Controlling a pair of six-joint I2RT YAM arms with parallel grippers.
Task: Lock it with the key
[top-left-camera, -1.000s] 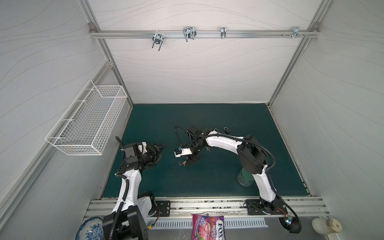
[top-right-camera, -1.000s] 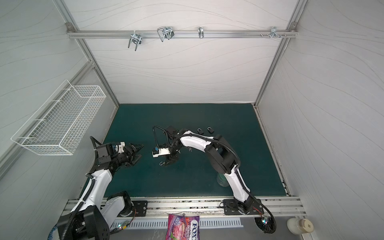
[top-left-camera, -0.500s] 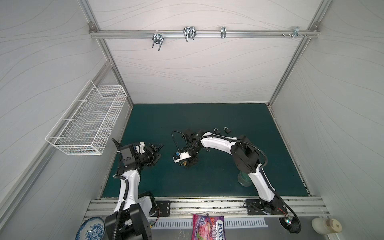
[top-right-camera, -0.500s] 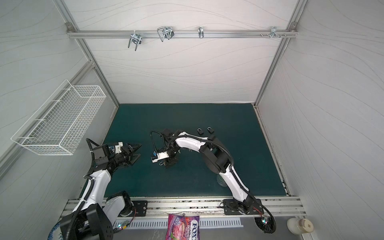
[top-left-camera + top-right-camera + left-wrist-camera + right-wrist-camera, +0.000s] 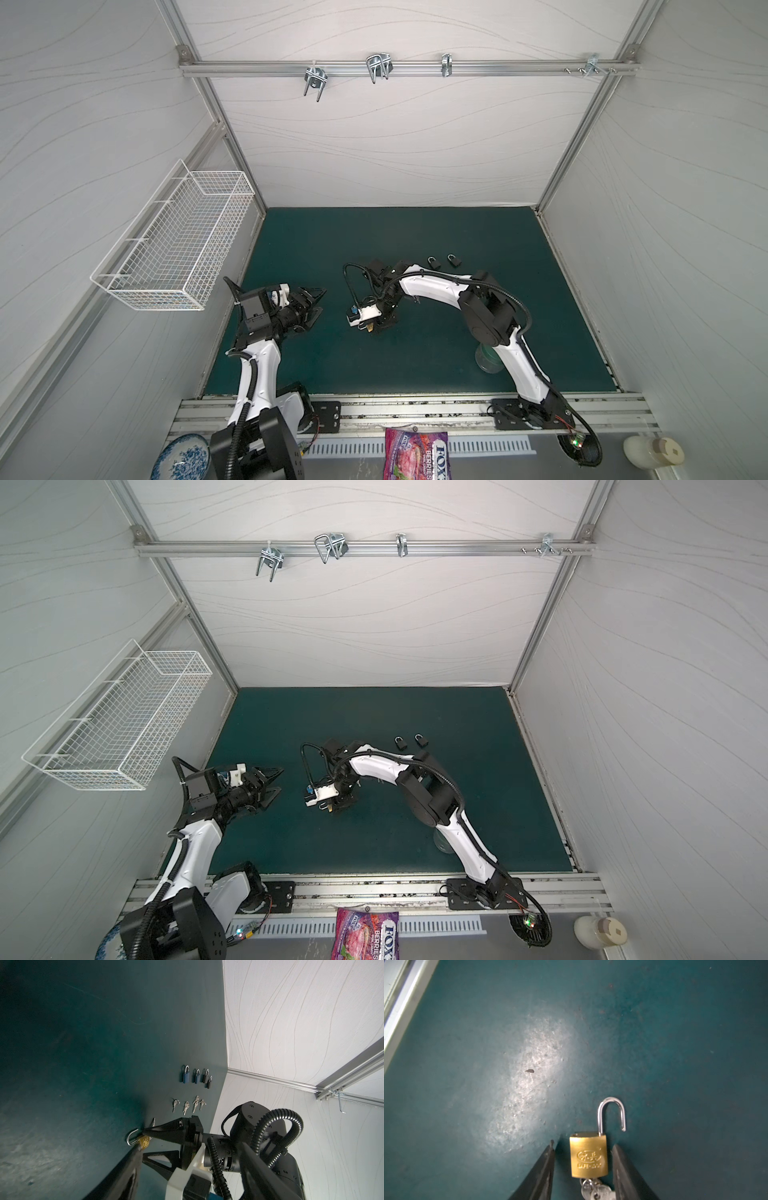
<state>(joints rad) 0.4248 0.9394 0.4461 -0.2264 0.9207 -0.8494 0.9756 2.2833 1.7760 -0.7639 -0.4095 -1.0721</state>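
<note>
Hardly begun: squarish brass padlock (image 5: 588, 1155), shackle (image 5: 600, 1120) sprung, lies ungripped between right hand's (image 5: 583, 1145) parted jaws; left hand (image 5: 321, 300) open, empty.

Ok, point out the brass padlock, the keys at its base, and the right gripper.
brass padlock (image 5: 588, 1155): right wrist view, middle of the brass body.
keys (image 5: 592, 1189): right wrist view, silver key heads at the body's keyhole end.
right gripper (image 5: 583, 1145): right wrist view, midway between its fingertips.
</note>
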